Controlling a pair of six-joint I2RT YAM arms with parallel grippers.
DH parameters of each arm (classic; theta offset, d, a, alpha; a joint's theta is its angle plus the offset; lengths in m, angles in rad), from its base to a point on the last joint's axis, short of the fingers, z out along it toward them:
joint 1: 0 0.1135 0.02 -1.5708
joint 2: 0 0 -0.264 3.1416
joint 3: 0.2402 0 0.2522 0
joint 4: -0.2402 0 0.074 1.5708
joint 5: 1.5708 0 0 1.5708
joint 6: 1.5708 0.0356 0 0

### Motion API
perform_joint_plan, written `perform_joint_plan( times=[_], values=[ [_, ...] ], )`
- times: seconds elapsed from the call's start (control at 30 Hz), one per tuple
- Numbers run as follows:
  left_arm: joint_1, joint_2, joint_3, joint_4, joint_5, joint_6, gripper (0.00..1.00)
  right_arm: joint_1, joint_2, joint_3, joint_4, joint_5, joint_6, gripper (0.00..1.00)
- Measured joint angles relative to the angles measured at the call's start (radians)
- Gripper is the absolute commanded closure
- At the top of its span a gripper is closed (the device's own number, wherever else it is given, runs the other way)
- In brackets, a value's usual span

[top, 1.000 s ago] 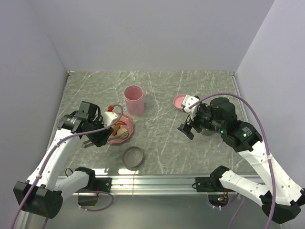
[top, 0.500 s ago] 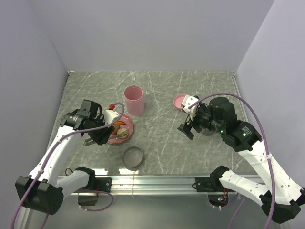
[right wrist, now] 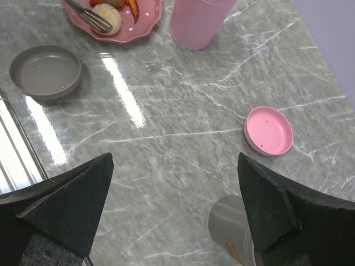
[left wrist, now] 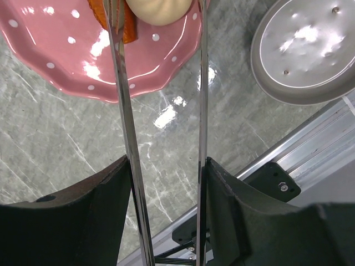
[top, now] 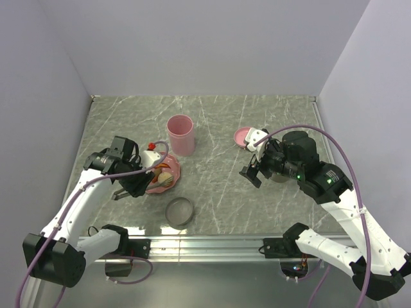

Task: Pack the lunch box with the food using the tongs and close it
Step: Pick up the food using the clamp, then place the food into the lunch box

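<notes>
We locate the ball (left wrist: pixel 161 11) and the strip (left wrist: pixel 128 33) on the plate (left wrist: pixel 66 61), touching each other. Also over the plate are another orange piece of food and the tip end of the tongs (left wrist: pixel 202 100). In the left wrist view the ball lies between the two tong arms, and one arm crosses the strip. We cannot tell whether the arms pinch the ball. The left claw (left wrist: pixel 166 166) is clenched on the tongs, with one finger against the outside of each arm, and hangs beside the plate's left rim.

The plate stands at the left of the counter (top: pixel 218 186). Just beside it, toward the near edge, the grey dish (top: pixel 180 210) sits open side up and empty. Behind the plate the cup (top: pixel 180 135) stands upright, and we cannot see to its bottom. The pink lid (top: pixel 243 136) lies flat well to the right of the cup, with nothing on it.

The right claw (top: pixel 253 170) is released, with its fingers wide apart and holding nothing. It hovers above the counter near the pink lid. A grey canister (right wrist: pixel 227 224) stands under this claw at the lower edge of the right wrist view. Its contents are not visible, and an orange marking on it is cut off and unreadable.
</notes>
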State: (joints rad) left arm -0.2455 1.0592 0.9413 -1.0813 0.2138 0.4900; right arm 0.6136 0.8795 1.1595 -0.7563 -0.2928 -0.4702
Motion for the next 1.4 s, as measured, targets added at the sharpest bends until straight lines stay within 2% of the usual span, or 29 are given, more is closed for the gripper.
perform_joint_plan(
  times=[0.2,0.53,1.0,1.4],
  values=[
    [0.000,0.024,-0.006,0.000,-0.002,0.000,0.42,-0.001,0.001,0.000,0.000,0.000,0.000,0.00],
    [0.000,0.032,-0.005,0.000,-0.002,-0.001,0.58,-0.001,0.001,0.000,0.000,0.004,-0.003,0.00],
    [0.000,0.013,0.071,-0.032,0.005,-0.038,0.71,-0.001,0.001,0.000,0.000,0.004,-0.003,0.00],
    [0.000,0.003,0.349,-0.082,0.159,-0.084,0.73,-0.001,0.004,0.000,0.001,0.003,0.001,0.00]
  ],
)
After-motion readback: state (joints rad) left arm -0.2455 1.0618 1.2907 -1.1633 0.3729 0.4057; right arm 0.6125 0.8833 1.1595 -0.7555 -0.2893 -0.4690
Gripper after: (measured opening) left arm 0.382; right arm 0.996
